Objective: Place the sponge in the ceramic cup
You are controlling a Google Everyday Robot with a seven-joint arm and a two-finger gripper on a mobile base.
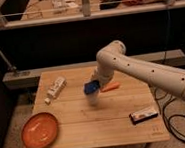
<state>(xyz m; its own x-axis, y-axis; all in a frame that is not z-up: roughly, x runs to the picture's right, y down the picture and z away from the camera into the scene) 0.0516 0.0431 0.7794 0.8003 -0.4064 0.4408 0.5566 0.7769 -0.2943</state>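
Sponge held over the cup, arm hooked in from the right

The white arm [151, 74] runs up from the right edge to 1 bent joint, then drops steeply to the gripper [93, 83] over the middle of the wooden table [92, 131]. The gripper grips the dark-blue sponge [90, 88], clear of the tabletop and just above the pale ceramic cup [93, 100]. An orange stick [110, 87] lies just beside the gripper, and the orange plate [39, 131] sits well apart at the front left.

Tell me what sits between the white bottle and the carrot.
Camera view: the blue sponge, at the tip of the pincer, directly over the pale cup, between bottle and carrot.
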